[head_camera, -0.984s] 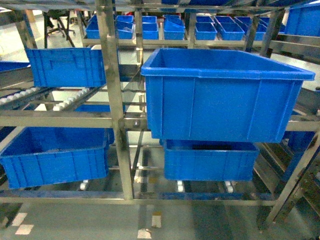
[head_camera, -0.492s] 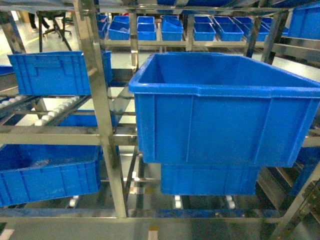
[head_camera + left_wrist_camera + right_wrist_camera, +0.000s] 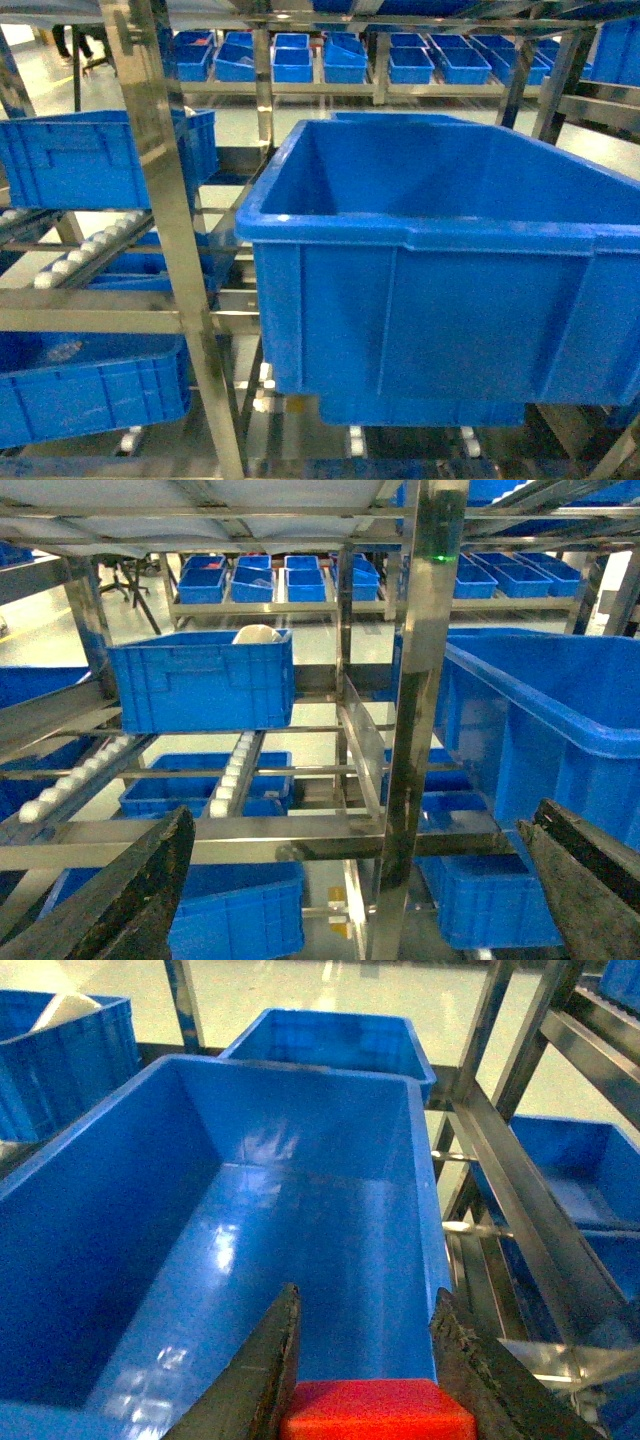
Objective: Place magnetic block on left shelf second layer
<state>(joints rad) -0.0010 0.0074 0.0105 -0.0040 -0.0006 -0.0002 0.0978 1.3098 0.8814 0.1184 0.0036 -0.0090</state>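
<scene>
Steel shelf (image 3: 160,200) posts, shiny and square-edged, frame a glossy blue plastic bin (image 3: 250,1220). Right claw (image 3: 365,1360) at 6 o'clock pinches the red rectangular magnetic block (image 3: 375,1410); left claw (image 3: 350,880) gapes wide.

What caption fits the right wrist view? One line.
Right gripper holding a red block above a large blue bin on the metal rack.

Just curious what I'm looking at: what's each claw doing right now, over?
Right gripper shut on red block, above big blue bin. Left gripper open, holding nothing. Steel shelf post directly ahead of the left gripper.
</scene>
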